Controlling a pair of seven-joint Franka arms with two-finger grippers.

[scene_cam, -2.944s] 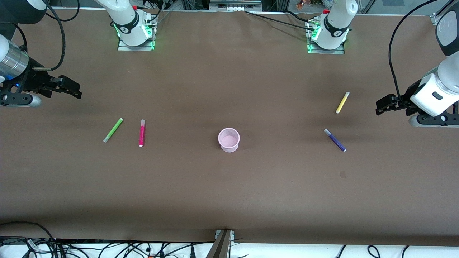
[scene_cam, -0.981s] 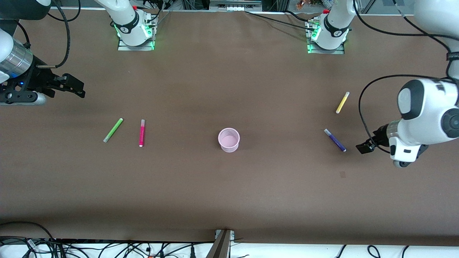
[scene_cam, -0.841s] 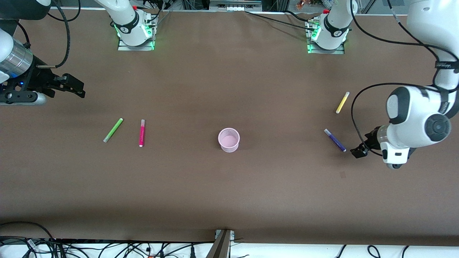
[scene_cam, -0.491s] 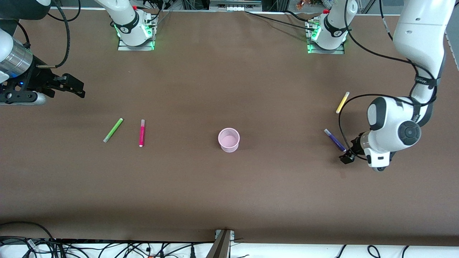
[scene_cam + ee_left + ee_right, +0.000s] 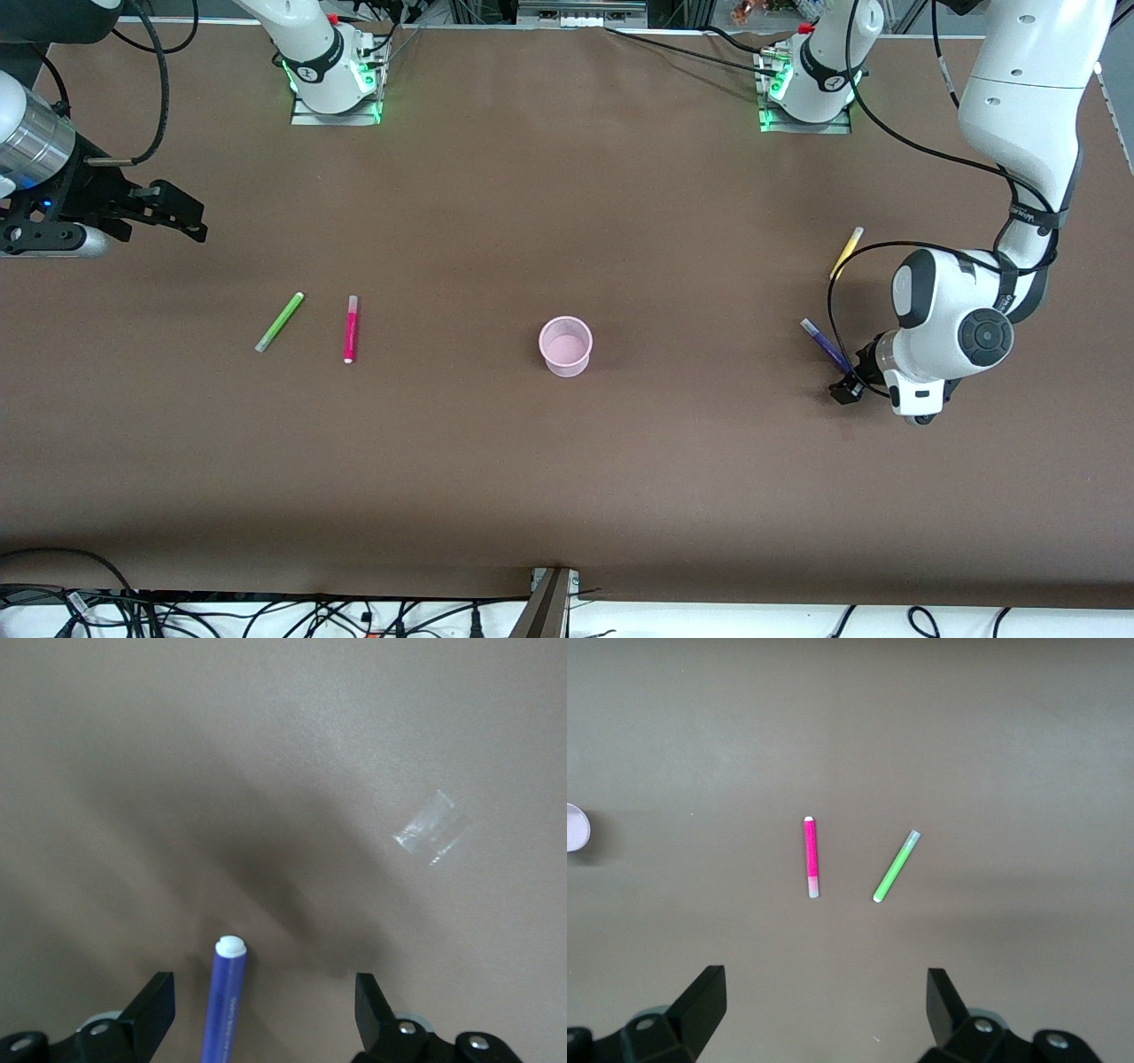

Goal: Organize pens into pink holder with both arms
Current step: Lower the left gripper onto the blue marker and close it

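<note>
The left gripper (image 5: pixel 843 388) is low over the brown surface (image 5: pixel 567 461) at the left arm's end, its jaws spread wide on either side of the dark purple pen (image 5: pixel 226 1001), which lies flat between them without being touched; nothing is gripped. In the left wrist view a small scrap of clear tape (image 5: pixel 432 827) is stuck to the surface near the pen's white tip. The yellow pen (image 5: pixel 846 252) lies farther from the front camera than the purple one, partly crossed by the arm's black cable (image 5: pixel 833 301).

The pink holder (image 5: pixel 565 346) stands upright mid-surface with nothing in it, well apart from every pen. Toward the right arm's end the light green pen (image 5: pixel 279 322) and the magenta pen (image 5: pixel 351 329) lie near each other, apart. The right gripper (image 5: pixel 182 221) waits in the air over that end, wide open and holding nothing, with both those pens in its wrist view
</note>
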